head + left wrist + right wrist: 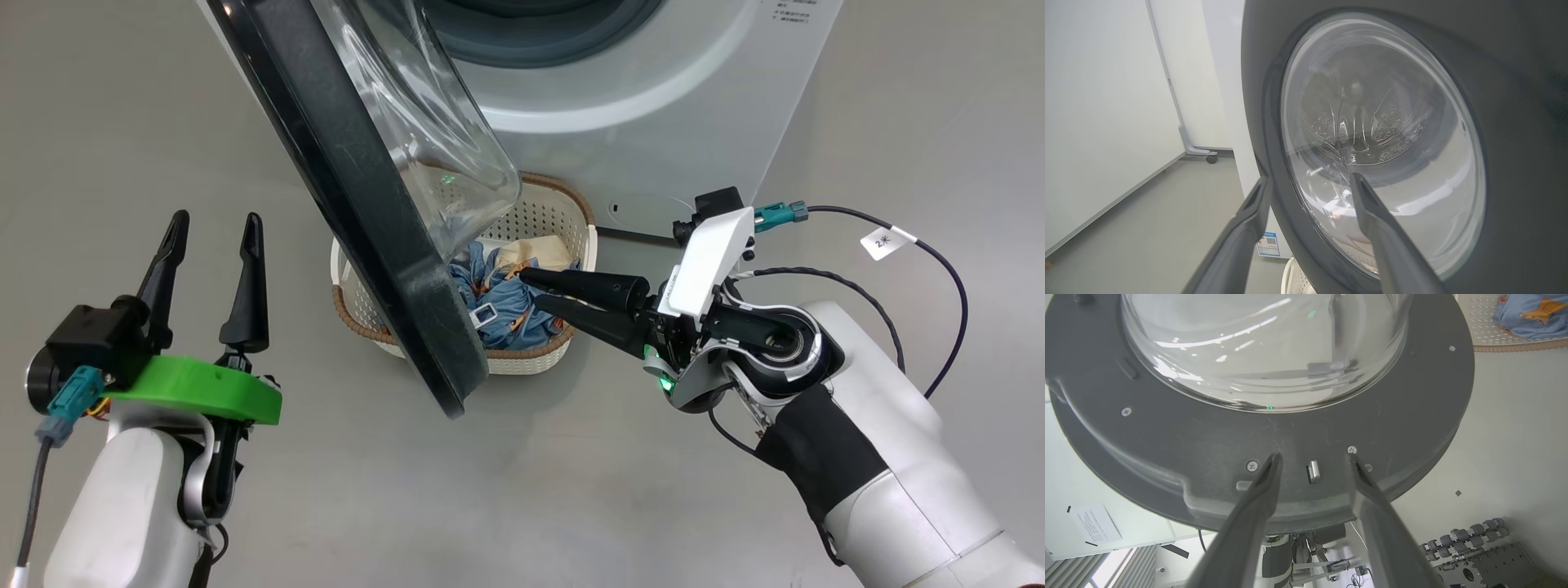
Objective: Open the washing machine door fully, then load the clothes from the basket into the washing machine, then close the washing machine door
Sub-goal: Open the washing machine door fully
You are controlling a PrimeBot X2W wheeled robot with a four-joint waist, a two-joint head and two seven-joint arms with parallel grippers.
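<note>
Two open hands hold nothing: my left hand [216,219] is outside the door [343,188], my right hand [531,287] just beside its inner rim, and since the door stands only partly open over the basket [531,359] of clothes [506,310], it may swing back and block my reach.

- Floor [571,490]: grey, smooth, faint sheen.
- Partition [1106,102]: white panel with a grey foot on a dark caster [1211,159].
- Paper sheet [1093,523]: white, printed text too small to read.
- Rollers [1466,537]: grey, in a row, just beside a drilled metal plate [1492,565].
</note>
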